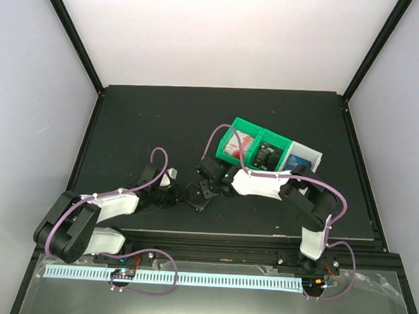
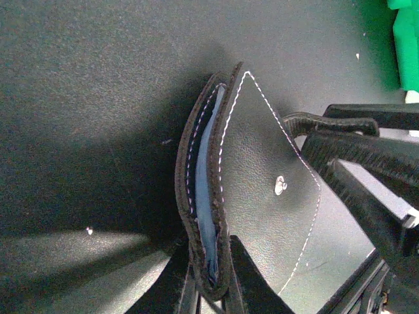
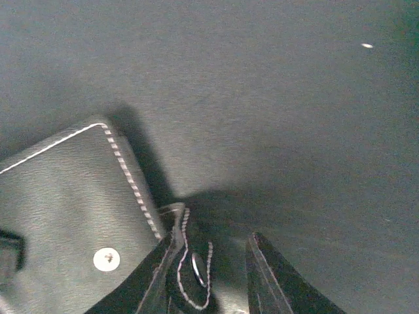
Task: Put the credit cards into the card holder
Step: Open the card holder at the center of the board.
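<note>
Clamped tight on the bottom edge of the card holder, the left gripper holds it on edge over the table, a pale blue card tucked inside. The right gripper stands part open around the snap tab, not pinching it. The soft, light casing will likely bow, so grip the stitched seams. The pocket's depth is hidden, and the green bin shows only blurred colour.

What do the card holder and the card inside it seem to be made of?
Card holder: black leather or imitation, matte, by its fine grain and white stitching; shiny metal snap. Card: pale blue, smooth, probably plastic; only its edge shows.
</note>
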You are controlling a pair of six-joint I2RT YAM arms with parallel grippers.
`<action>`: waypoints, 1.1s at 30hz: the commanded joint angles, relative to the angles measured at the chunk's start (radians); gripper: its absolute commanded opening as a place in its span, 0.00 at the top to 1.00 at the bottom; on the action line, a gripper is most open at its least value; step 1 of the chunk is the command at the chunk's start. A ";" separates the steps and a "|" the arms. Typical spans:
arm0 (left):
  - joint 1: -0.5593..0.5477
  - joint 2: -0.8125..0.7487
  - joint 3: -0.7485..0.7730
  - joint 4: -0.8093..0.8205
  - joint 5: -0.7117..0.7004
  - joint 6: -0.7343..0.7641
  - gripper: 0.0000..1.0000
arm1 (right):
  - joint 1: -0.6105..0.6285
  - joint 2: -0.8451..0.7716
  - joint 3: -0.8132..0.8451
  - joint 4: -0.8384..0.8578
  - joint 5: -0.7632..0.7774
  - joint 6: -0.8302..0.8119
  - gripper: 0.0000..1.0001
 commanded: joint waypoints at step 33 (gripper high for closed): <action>-0.004 -0.255 0.065 -0.250 -0.258 0.076 0.03 | -0.011 -0.154 0.011 -0.054 0.059 0.085 0.99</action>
